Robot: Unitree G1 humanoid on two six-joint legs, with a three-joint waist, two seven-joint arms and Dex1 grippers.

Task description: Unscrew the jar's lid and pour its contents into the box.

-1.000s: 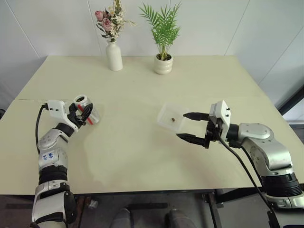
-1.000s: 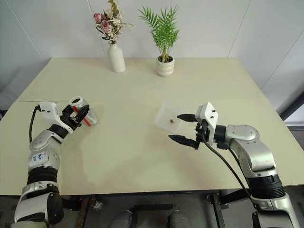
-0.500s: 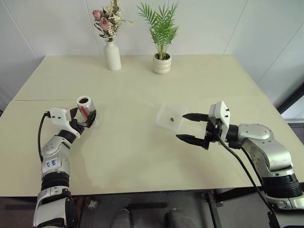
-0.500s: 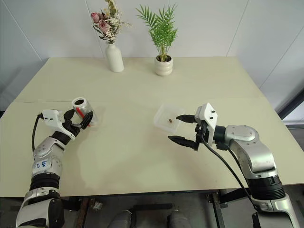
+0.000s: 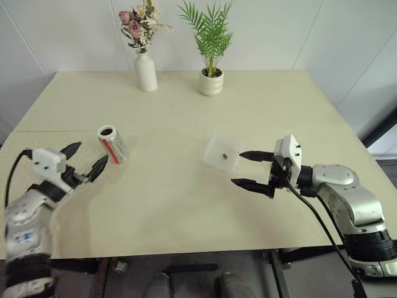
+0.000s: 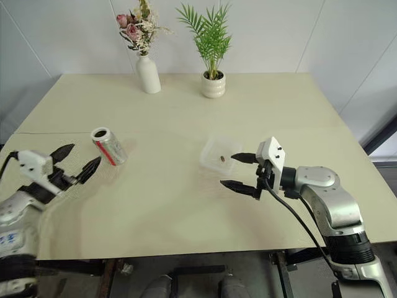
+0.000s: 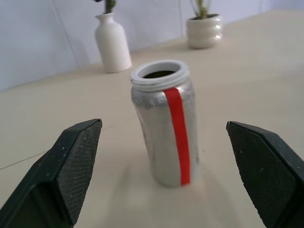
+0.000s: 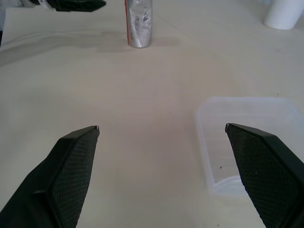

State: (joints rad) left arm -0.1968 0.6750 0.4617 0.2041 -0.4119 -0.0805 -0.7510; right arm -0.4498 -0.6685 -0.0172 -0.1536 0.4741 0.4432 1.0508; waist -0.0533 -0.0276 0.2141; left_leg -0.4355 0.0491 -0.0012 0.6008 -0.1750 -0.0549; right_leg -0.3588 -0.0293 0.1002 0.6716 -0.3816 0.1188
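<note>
The jar point(image 5: 112, 144), silver with a red stripe, stands upright and uncapped on the left of the table, free of any grip. My left gripper point(image 5: 87, 156) is open just short of it on the near side, and its fingers point(image 7: 71, 166) point toward the jar point(image 7: 166, 128) without touching it. The clear box point(image 5: 223, 153) sits mid-table with a tiny brown bit of the contents point(image 5: 224, 156) inside. My right gripper point(image 5: 239, 167) hangs open and empty beside the box's right edge. The lid is out of view.
A white flower vase point(image 5: 146, 71) and a white plant pot point(image 5: 211, 82) stand at the table's far edge. Bare tabletop point(image 5: 167, 186) stretches between the jar and the box.
My left gripper opened, let go of the jar and drew back toward the near left edge. The jar, tilted in the grip before, now stands alone. The right arm kept still.
</note>
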